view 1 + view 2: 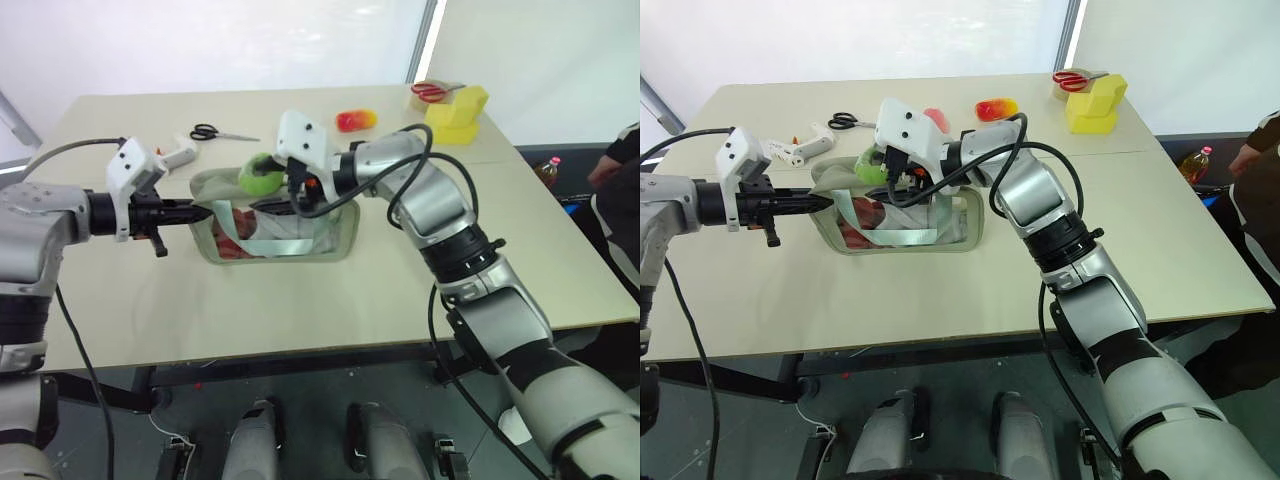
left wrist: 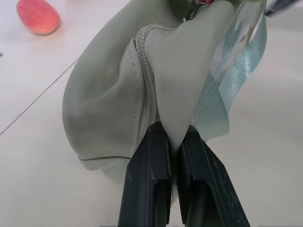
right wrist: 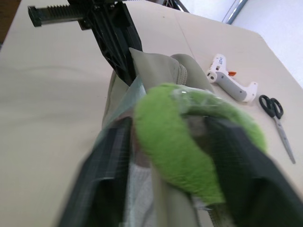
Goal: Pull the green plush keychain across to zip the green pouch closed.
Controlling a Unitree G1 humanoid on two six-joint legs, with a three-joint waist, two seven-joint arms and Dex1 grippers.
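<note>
The green pouch (image 1: 285, 252) lies mid-table with its clear window and teal straps facing me. Its left end is lifted, and my left gripper (image 1: 205, 211) is shut on that end's fabric beside the zipper (image 2: 147, 90). The green plush keychain (image 3: 180, 137) is a fuzzy lime ring at the pouch's top, left of centre (image 1: 258, 177). My right gripper (image 3: 174, 128) reaches in from the right with one finger on each side of the ring, still open around it. The other gripper (image 3: 124, 71) pinches the pouch just beyond.
Behind the pouch lie a white glue gun (image 1: 178, 152) and black scissors (image 1: 215, 133). A red-and-yellow toy (image 1: 355, 121), a yellow block (image 1: 458, 115) and red scissors (image 1: 432, 91) sit at the back right. A person (image 1: 618, 165) and a bottle (image 1: 548, 170) are beyond the table's right edge.
</note>
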